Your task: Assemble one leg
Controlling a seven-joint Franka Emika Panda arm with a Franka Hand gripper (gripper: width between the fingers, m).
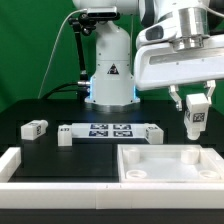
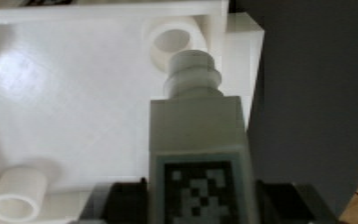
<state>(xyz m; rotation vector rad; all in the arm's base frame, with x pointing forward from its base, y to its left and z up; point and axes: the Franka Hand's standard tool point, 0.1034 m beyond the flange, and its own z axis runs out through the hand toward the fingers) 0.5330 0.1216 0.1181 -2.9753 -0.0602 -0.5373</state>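
My gripper (image 1: 193,108) is shut on a white leg (image 1: 193,121) with a black-and-white tag on its face. It holds the leg upright in the air above the back right corner of the large white tray-like part (image 1: 137,176). In the wrist view the leg (image 2: 197,120) runs out from between the dark fingers (image 2: 130,202). Its stepped round tip points toward a round socket (image 2: 169,42) in the tray's corner. Two more legs lie on the table at the exterior view's left, one tagged (image 1: 37,127) and one beside the marker board (image 1: 65,136).
The marker board (image 1: 105,130) lies at the middle of the black table. A white L-shaped rail (image 1: 20,165) runs along the front left. The robot base (image 1: 108,75) stands behind. A second round post (image 2: 19,188) rises inside the tray.
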